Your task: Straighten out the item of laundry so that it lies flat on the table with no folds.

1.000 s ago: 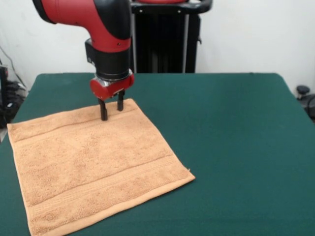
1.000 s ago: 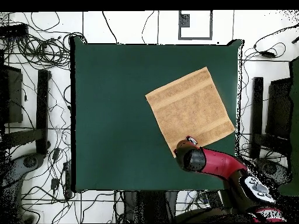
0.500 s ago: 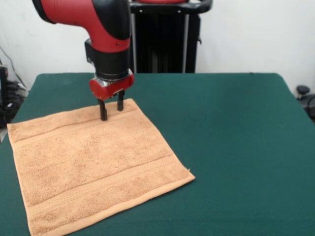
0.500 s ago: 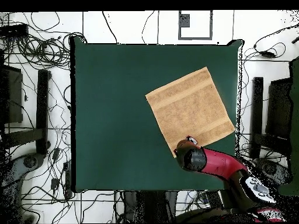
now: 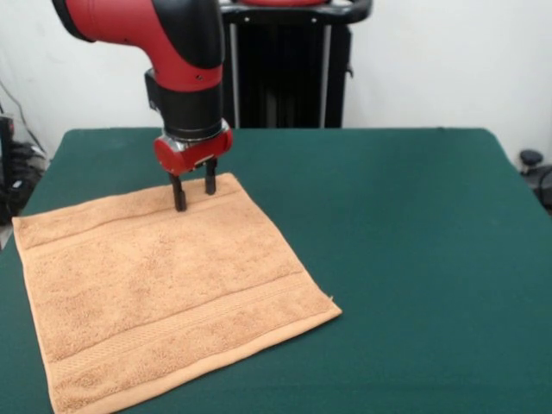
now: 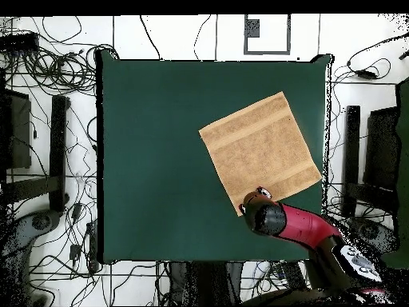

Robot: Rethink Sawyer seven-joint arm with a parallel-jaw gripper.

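Note:
The orange-tan towel [image 5: 159,289] lies spread flat on the green table [image 5: 397,224], at the left of the front view; no folds show. In the overhead view the towel [image 6: 260,149] lies at the table's right side, turned at an angle. My gripper [image 5: 192,194] hangs over the towel's far corner with its two black fingers apart and nothing between them; its tips are at or just above the cloth. In the overhead view the arm's red wrist covers the gripper [image 6: 257,196] at the towel's lower corner.
The towel's left edge reaches the table's left edge in the front view. The black pedestal [image 5: 285,65] stands behind the table. Cables [image 6: 56,68] lie on the floor around the table [image 6: 160,144] in the overhead view.
The gripper has hardly moved in the front view. The towel has not moved.

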